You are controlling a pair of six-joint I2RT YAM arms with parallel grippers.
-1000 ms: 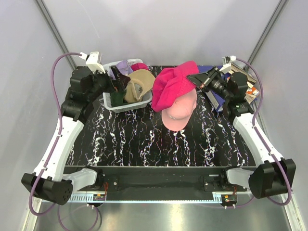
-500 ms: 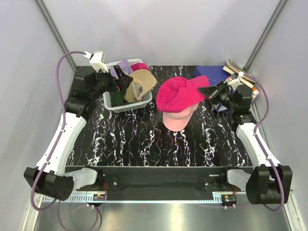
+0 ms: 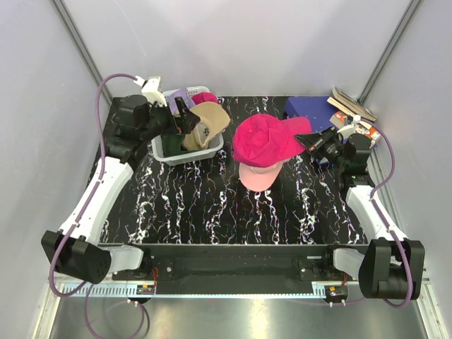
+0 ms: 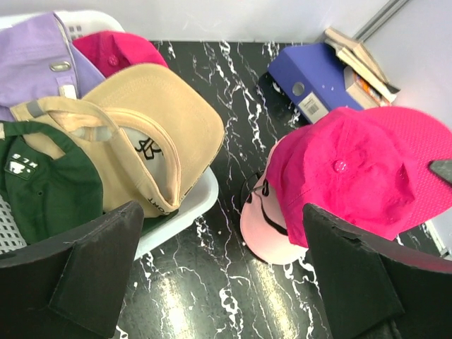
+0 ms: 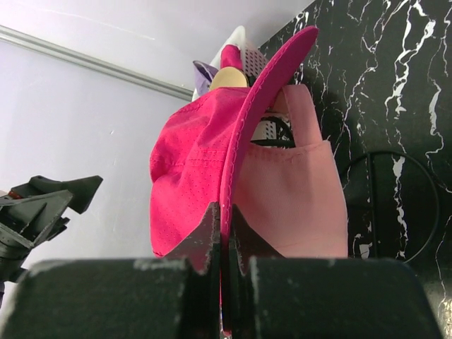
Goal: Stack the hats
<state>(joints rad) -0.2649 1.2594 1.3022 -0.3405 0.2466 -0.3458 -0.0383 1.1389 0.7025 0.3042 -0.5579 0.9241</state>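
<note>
My right gripper point(image 3: 304, 140) is shut on the brim of the magenta hat point(image 3: 265, 138), which sits over the light pink hat point(image 3: 259, 176) on the table; the wrist view shows the brim point(image 5: 240, 176) pinched between the jaws with the pink hat point(image 5: 296, 205) beside it. My left gripper point(image 3: 178, 121) is open and empty above the basket point(image 3: 185, 154), which holds the tan hat point(image 3: 206, 121), the dark green hat point(image 4: 42, 191), the lavender hat point(image 4: 35, 67) and another magenta hat point(image 4: 116, 53).
A blue binder point(image 3: 307, 107) and stacked books point(image 3: 353, 109) lie at the back right corner, next to my right arm. The black marbled table point(image 3: 212, 205) stretches in front of the hats.
My right gripper has pulled the magenta hat right and down, settling it over the pink hat. My left gripper has lowered and shifted slightly right over the basket.
</note>
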